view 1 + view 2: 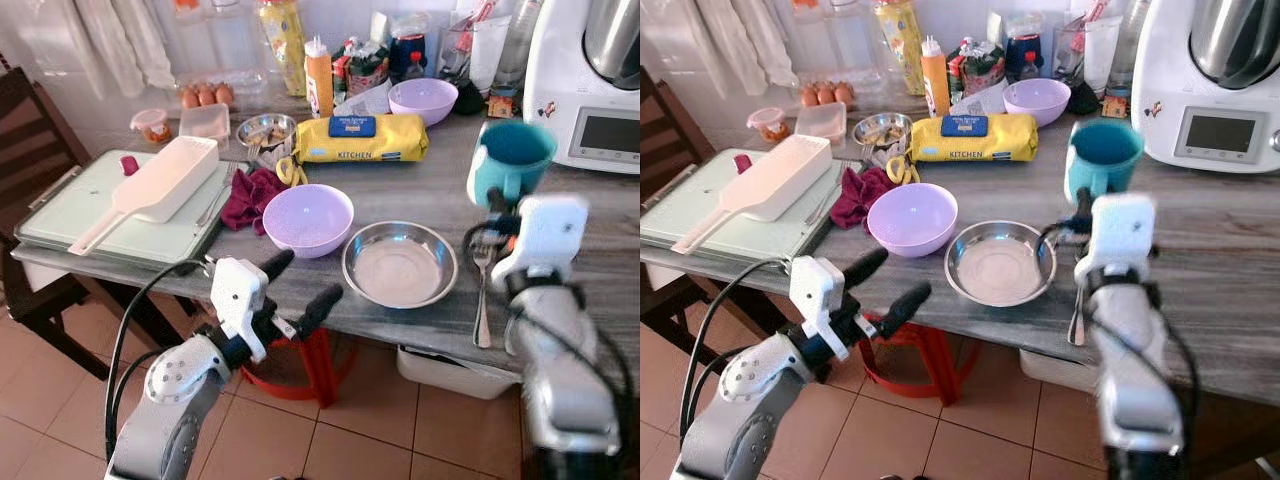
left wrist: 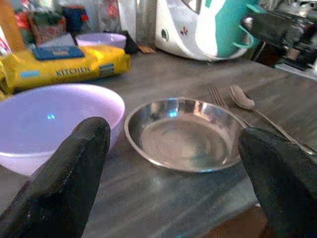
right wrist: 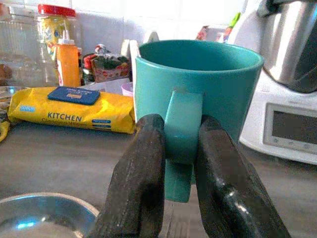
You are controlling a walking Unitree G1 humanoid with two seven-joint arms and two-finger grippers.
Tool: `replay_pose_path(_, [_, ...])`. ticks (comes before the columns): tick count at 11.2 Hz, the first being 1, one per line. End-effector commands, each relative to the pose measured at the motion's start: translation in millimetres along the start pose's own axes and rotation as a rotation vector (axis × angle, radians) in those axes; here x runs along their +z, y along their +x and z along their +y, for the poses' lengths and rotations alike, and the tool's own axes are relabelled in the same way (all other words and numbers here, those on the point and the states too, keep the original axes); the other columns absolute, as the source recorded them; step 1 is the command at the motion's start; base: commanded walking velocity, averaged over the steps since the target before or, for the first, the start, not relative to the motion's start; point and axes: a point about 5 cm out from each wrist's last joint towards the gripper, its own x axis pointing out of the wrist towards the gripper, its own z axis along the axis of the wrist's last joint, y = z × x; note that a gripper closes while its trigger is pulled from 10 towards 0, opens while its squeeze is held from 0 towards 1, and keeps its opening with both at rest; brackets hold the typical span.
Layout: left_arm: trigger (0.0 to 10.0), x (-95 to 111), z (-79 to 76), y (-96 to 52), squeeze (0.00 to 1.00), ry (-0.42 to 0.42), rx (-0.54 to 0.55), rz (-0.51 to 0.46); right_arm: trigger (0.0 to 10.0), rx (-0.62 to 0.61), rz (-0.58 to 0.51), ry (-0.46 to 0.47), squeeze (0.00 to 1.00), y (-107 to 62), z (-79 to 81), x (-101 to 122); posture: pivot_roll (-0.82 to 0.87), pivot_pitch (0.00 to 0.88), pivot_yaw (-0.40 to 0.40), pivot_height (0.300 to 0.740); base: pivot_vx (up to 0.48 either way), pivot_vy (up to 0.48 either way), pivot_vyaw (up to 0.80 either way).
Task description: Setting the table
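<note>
A teal mug is held above the grey table, right of a steel plate. My right gripper is shut on the teal mug's handle, seen close in the right wrist view. A fork and a spoon lie between plate and right arm. A lilac bowl sits left of the plate. My left gripper hangs open just off the table's front edge, below the lilac bowl, with nothing between its fingers.
A yellow kitchen wipes pack and a second lilac bowl lie farther back among bottles. A white kitchen machine stands at the back right. A tray with a white scoop covers the left end. A dark chair stands left.
</note>
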Motion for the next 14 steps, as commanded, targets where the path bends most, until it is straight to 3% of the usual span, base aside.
replay_pose_path(1, [10.0, -1, -0.9, -3.3, 0.00, -0.003, -0.017, 0.011, 10.0, 0.015, 0.007, 0.032, 0.00, 4.7, -0.4, 0, -0.10, 0.118, 0.099, 0.740, 0.000, 0.000, 0.00])
replay_pose_path(7, [10.0, -8, -3.9, -9.3, 0.00, -0.049, -0.001, 0.033, 10.0, 0.155, 0.024, 0.125, 0.00, 28.4, 17.1, -8, -0.08, 0.136, 0.092, 0.740, 0.000, 0.000, 0.00])
replay_pose_path(14, [10.0, -3, -1.7, -10.4, 0.00, -0.037, -0.012, 0.039, 10.0, 0.221, 0.063, 0.161, 0.00, 30.8, 21.5, -24, -0.06, 0.141, 0.110, 0.740, 0.000, 0.000, 0.00])
